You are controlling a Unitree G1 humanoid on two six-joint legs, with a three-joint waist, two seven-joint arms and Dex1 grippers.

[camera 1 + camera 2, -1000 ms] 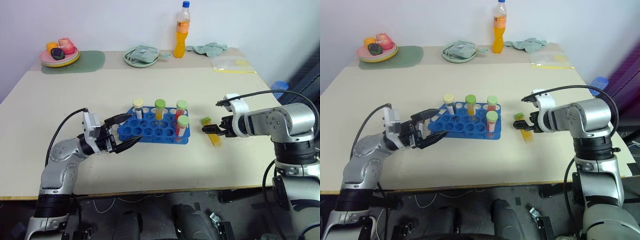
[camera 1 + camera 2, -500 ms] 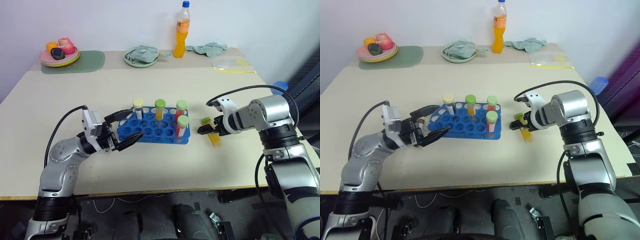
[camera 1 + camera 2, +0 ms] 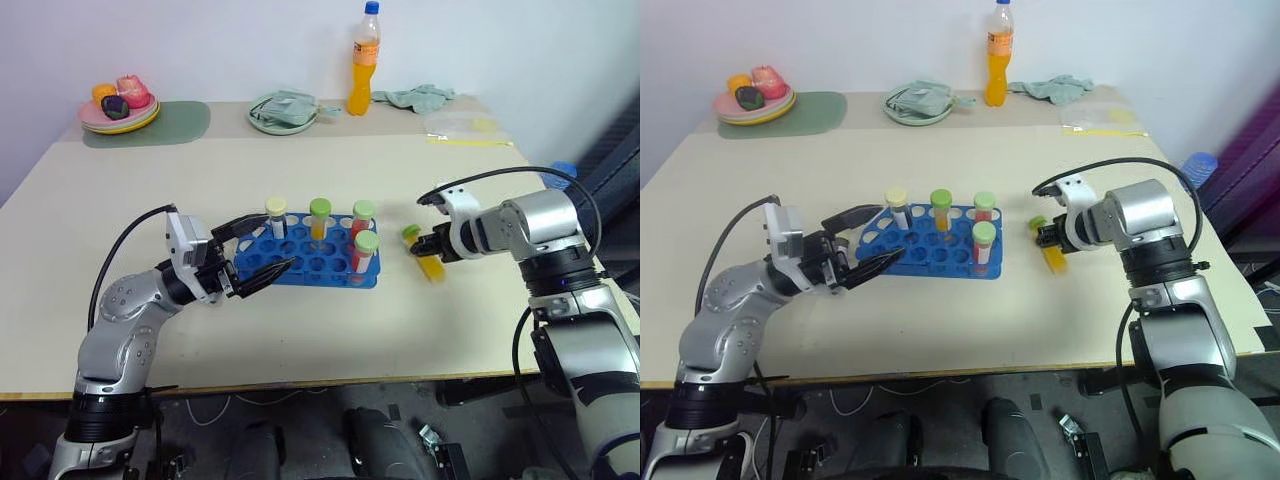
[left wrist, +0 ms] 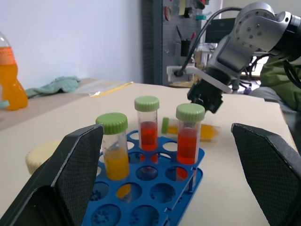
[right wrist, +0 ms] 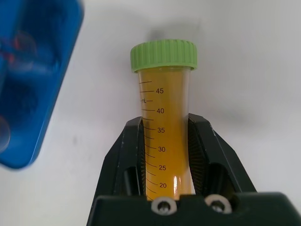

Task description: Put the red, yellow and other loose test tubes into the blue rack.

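Our right tool [image 5: 164,155] has clamped the yellow tube [image 5: 164,117], lying on the worktop [image 3: 300,330] toward its right edge; the blue rack [image 3: 310,262] lies leftward of it; our left tool [image 3: 255,247], spread wide, waits beside the rack.

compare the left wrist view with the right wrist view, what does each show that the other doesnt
Left wrist view: three capped tubes standing upright in the blue rack, one yellow, two red; the left gripper wide open; an orange bottle at the back.

Right wrist view: the volume marks printed on the yellow tube, and the right gripper's pads pressed against its sides.

Both: the yellow tube with its green cap, clamped in the right gripper, beside the blue rack.
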